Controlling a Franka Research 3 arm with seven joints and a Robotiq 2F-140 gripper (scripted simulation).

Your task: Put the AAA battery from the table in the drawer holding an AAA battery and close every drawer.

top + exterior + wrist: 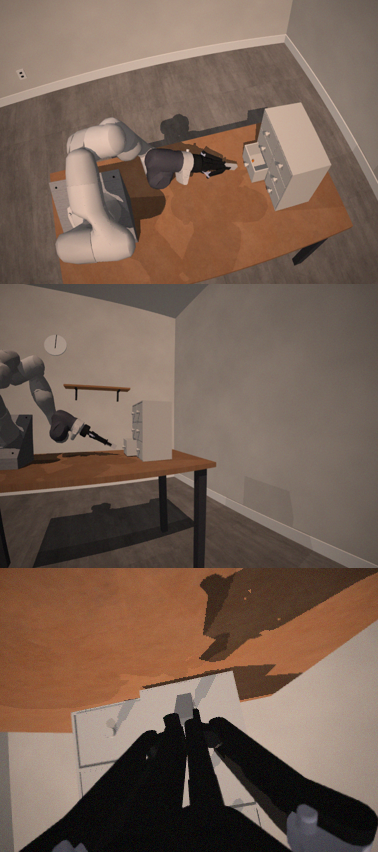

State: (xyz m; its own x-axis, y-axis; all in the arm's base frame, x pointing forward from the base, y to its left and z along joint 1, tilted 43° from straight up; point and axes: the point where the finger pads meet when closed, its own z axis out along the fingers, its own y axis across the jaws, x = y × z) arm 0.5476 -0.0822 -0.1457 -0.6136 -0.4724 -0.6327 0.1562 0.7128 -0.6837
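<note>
The small white chest (293,152) stands at the far right of the table. One bottom-row drawer (255,162) is pulled out part way, and a small orange thing (252,159) lies inside it. My gripper (233,166) is shut with nothing between the fingers, and its tips hover a short way in front of that drawer's knob (245,164). In the side view my gripper (112,445) slants down toward the open drawer (129,447), a little above the table. In the wrist view the shut fingers (182,718) point at the drawer front (190,698). I see no battery on the table top.
The other drawers of the chest (151,430) look pushed in. My arm's grey base block (91,195) stands at the left end of the table. The table's edge runs close behind and to the right of the chest.
</note>
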